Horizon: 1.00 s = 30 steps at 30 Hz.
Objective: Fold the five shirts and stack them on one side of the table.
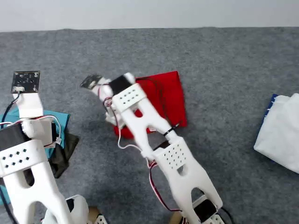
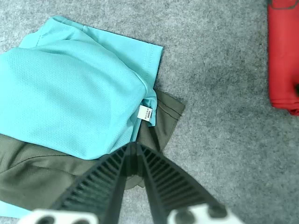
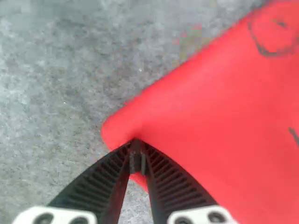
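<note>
A folded red shirt [image 1: 168, 98] lies mid-table, and the right arm stretches across it. My right gripper [image 3: 135, 156] is shut on that red shirt [image 3: 224, 116], pinching a rounded corner of it just over the grey carpet. At the left edge a teal shirt [image 2: 70, 98] lies on a dark olive shirt [image 2: 37, 172]. My left gripper [image 2: 133, 149] hangs shut above the olive shirt's edge, with nothing seen between its fingers. The left arm [image 1: 28, 154] covers most of that stack in the high view.
A white shirt [image 1: 282, 135] lies at the right edge with a blue one [image 1: 272, 103] peeking from under it. Grey carpet [image 1: 219, 65] covers the table. The red shirt's [image 2: 282, 56] edge appears in the left wrist view.
</note>
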Each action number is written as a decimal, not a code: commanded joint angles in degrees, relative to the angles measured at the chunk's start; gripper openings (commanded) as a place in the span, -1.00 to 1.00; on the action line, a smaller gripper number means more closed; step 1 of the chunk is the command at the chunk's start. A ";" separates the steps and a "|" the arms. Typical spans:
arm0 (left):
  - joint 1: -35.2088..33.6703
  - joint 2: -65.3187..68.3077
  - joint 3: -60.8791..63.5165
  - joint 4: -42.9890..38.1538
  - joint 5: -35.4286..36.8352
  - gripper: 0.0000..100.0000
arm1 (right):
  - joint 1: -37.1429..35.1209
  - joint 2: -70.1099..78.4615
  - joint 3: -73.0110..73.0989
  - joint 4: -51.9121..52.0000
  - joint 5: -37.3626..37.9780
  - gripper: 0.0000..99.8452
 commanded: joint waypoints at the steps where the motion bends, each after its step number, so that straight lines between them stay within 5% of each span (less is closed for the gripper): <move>1: -0.09 -1.41 -1.80 0.26 -0.44 -0.99 | 0.13 -2.33 -3.34 2.33 -0.18 -0.98; 8: -0.09 -1.41 -1.80 0.00 -0.53 -0.99 | 8.13 -5.76 -12.40 1.10 0.18 -0.98; 15: 0.00 -1.32 -1.80 0.00 -0.44 -0.99 | 20.18 -3.21 -13.10 -12.26 0.00 -0.98; 30: -0.09 -1.41 0.92 0.26 -0.44 -0.99 | 9.63 14.46 -13.45 -35.91 0.00 -0.98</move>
